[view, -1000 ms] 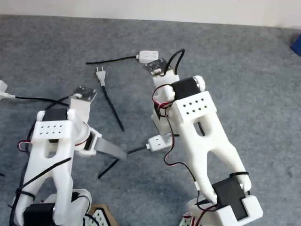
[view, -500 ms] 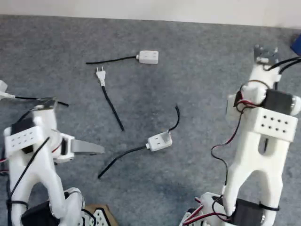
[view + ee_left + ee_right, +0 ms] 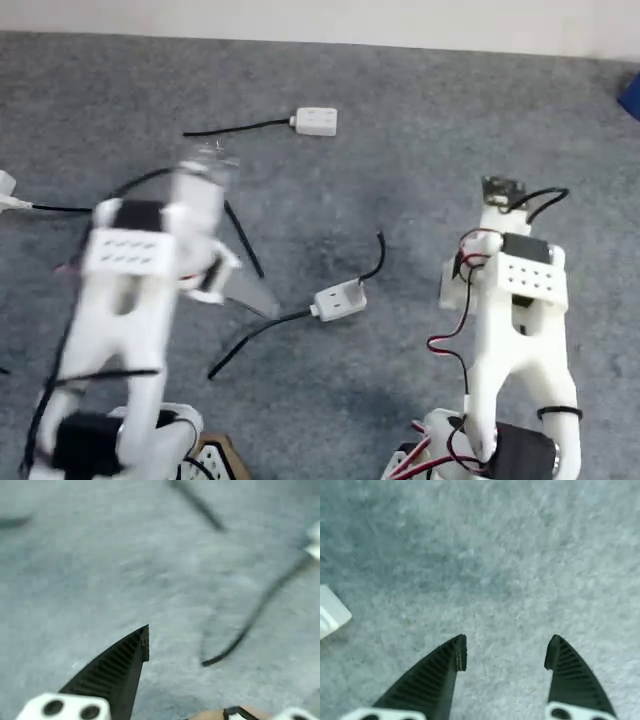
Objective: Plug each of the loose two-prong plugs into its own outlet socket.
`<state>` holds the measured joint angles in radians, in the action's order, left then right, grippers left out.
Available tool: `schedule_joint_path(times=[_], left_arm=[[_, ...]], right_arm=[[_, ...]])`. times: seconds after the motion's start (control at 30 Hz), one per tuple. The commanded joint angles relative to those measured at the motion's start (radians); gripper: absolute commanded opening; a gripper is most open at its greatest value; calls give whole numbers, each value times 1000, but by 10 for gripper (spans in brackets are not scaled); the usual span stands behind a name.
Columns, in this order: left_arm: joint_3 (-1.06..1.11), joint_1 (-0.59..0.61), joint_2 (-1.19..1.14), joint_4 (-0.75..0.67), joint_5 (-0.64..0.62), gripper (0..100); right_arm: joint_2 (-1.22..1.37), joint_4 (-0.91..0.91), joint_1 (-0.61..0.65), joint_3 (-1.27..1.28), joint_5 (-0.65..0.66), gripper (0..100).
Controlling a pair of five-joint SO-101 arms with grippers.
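Observation:
A white outlet socket (image 3: 317, 121) lies at the far middle of the grey carpet, its black cable running left. A second white socket (image 3: 338, 300) lies mid-carpet with a cable (image 3: 250, 345) trailing toward the front. My left arm (image 3: 135, 270) stands over the spot where the two-prong plug lay; of that plug, a stretch of black cord (image 3: 245, 245) shows beside the arm. My left gripper (image 3: 235, 285) is open with one grey finger sticking out, and its black finger (image 3: 122, 662) hangs over bare carpet. My right gripper (image 3: 505, 652) is open over bare carpet, the middle socket (image 3: 331, 614) off to one side.
Another white piece (image 3: 6, 190) with a black cord lies at the carpet's left edge. A blue object (image 3: 632, 95) sits at the far right edge. A pale wall strip runs along the back. A loose cable end (image 3: 207, 661) lies near my left gripper.
My left arm has swung from the left edge toward the middle, covering the plug. My right arm left the middle socket, swung far right, then came back nearer the front. Neither socket has moved.

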<state>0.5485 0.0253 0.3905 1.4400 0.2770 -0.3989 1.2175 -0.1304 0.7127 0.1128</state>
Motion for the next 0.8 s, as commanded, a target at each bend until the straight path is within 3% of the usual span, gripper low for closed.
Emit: schedule_joint_path(times=[0.0,0.2,0.4,0.77], left_arm=[[-114,-240,-197,2,2,434],[-302,-427,-504,8,3,422],[-478,-542,-647,57,6,421],[-746,-581,-947,72,8,422]], right_arm=[[-116,-24,-77,1,15,249],[-352,-117,-289,125,23,249],[-516,-205,-305,291,80,249],[-562,-314,-334,461,127,249]])
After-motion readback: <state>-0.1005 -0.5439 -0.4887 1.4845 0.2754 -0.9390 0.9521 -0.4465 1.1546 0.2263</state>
